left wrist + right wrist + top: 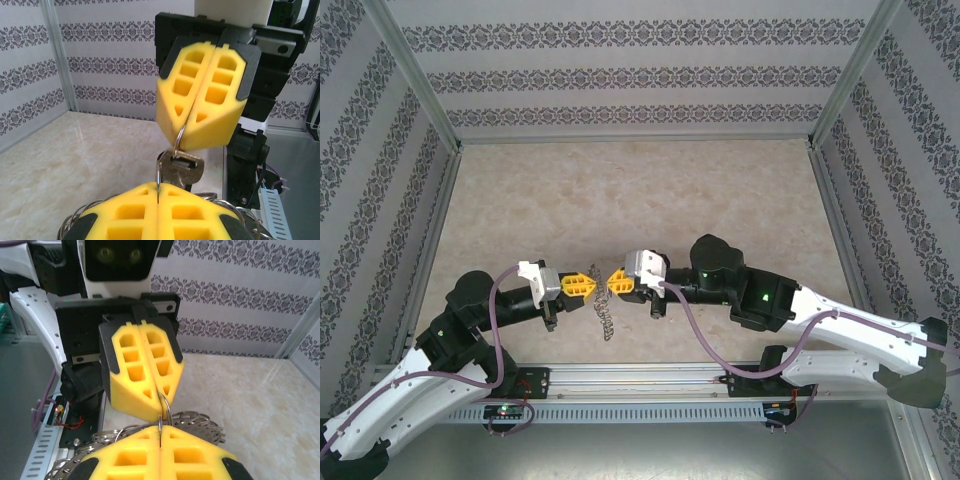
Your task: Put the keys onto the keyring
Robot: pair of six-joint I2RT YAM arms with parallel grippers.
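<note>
We see the left gripper and the right gripper meeting tip to tip above the marble-patterned table, each with its yellow foam fingers pressed together.

From the left wrist, the left gripper pinches a thin wire loop that rises out of the seam between its pads. The right gripper sits directly ahead and above, nipping a separate ring at its tips. A small key hangs on that ring, just below the right gripper's tips and just ahead of the left gripper's. More coils of the keyring fan out to either side beneath the left fingers.

From the right wrist, the right gripper faces the left gripper with each holding its own ring. The keyring spreads just beyond the right fingers, and from above it dangles below the two sets of tips.
</note>
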